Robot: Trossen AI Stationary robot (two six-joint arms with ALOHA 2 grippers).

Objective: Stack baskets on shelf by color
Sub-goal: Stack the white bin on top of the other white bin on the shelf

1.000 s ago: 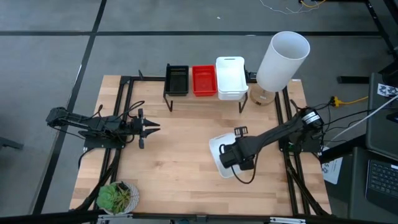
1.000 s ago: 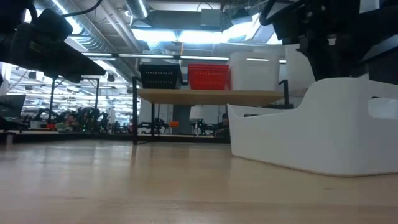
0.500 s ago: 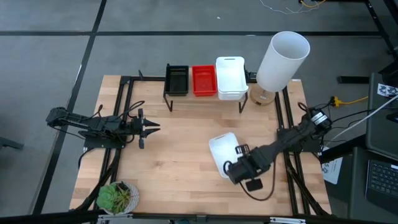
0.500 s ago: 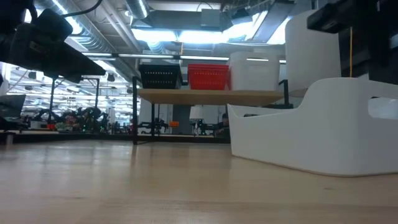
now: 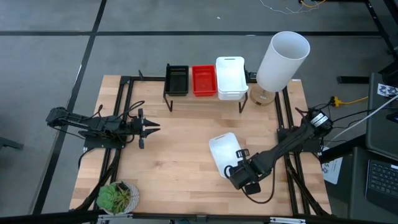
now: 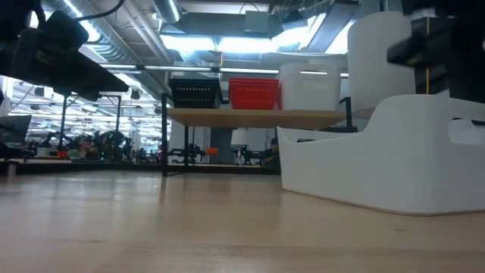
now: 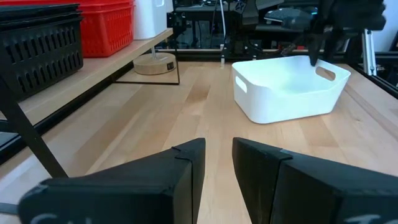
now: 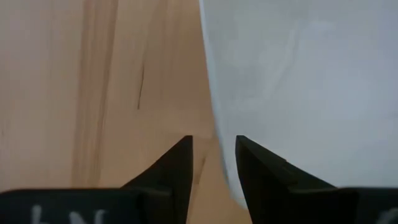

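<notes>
While its fingers stood slightly parted and empty, the right gripper (image 5: 238,174) hovered just beside the white basket (image 5: 224,152) on the table (image 5: 168,155).

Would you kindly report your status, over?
Right claw open beside loose white basket, nothing held. Left claw open, waiting. Shelf path unobstructed.

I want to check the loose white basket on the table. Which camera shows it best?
The left wrist view: the whole white basket, handles included. The high view has the right gripper covering its edge; the low view shows one side; the right wrist view only a white blur.
</notes>
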